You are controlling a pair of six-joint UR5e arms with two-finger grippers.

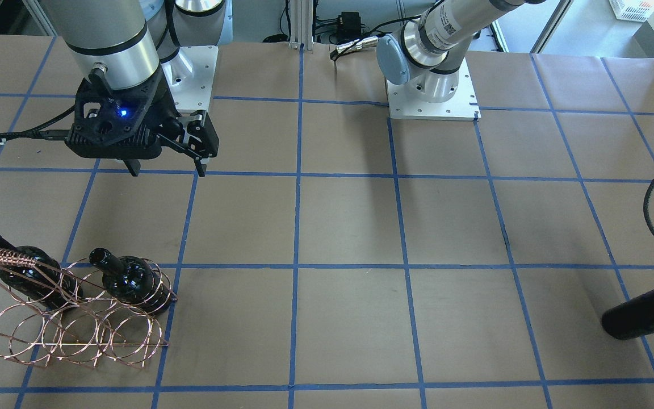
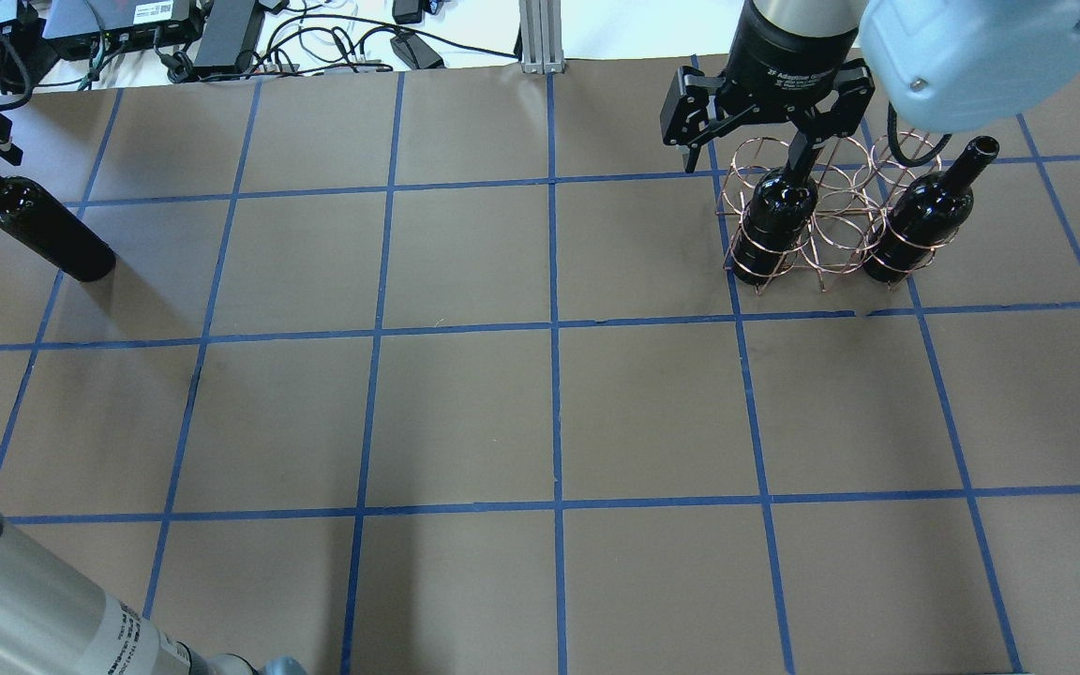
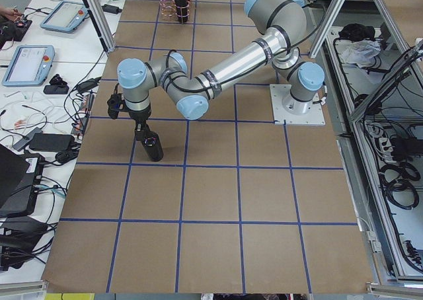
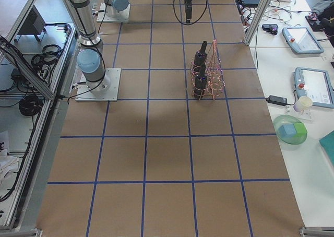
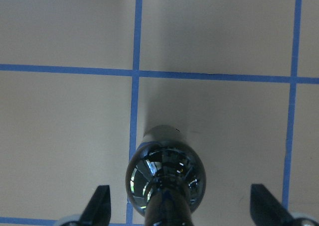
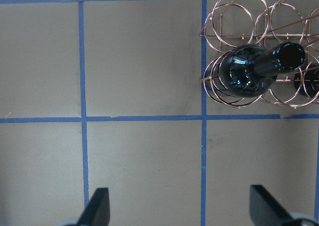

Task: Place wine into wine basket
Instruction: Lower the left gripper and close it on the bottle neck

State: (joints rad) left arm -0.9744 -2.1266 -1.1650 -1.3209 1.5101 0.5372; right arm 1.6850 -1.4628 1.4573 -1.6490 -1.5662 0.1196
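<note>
You have the third wine bottle, glossy near-black glass with a narrow neck (image 2: 48, 230), standing on the brown paper-covered table with its blue tape grid (image 2: 465, 412), at the far left in the overhead view. The left gripper (image 5: 180, 201) sits over it with its jaws spread wide. One finger is on each side of the neck and neither touches the glass, so nothing is gripped yet. That reads as a line-up for a neck grasp, which would let the bottle hang upright for lowering into a ring.

The copper-coloured thin-wire wine basket (image 1: 77, 332) is well apart from it, at the far right in that same view. A second black bottle (image 1: 131, 281) and another like it (image 1: 29, 272) stand in the basket's two end rings. The ring between them looks free, likely the target.

The right gripper (image 1: 167, 170) hangs above the table near the basket, on the robot's side of it. Its jaws are wide apart with nothing between them.

Watch three things. That right arm sits close to the path you would take in. The twisted braided handle bar (image 1: 0, 257) rises above the rings. The free slot is flanked by glass on both sides, so a swinging bottle could knock a neighbour.
</note>
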